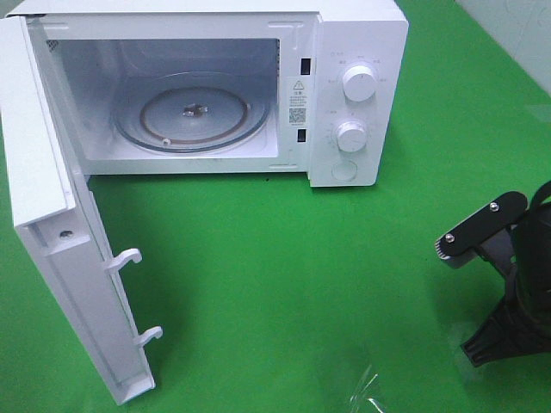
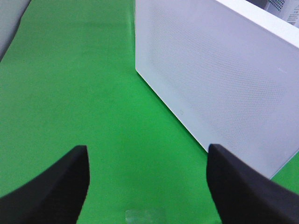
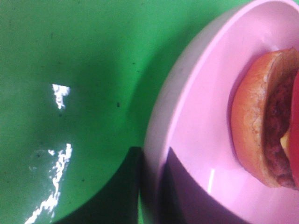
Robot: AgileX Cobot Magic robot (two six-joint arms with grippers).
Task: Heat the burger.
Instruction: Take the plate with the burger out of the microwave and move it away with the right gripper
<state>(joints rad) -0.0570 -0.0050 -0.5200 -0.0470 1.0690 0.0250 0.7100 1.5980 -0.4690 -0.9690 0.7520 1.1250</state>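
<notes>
Just beside the right pincer [image 3: 150, 186], the burger [image 3: 261, 121] sits on its gripped plate [image 3: 196, 116]

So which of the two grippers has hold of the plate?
The right gripper: its fingers pinch the pink plate's rim, burger on it. The left gripper hangs open beside the microwave door.

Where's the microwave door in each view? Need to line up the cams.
Exterior high: microwave door swung open at far left, latch hooks showing.
Left wrist: its perforated white outer face fills the upper right.
Right wrist: not in it; only pink plate and burger.
Shared landmark: green cloth.
</notes>
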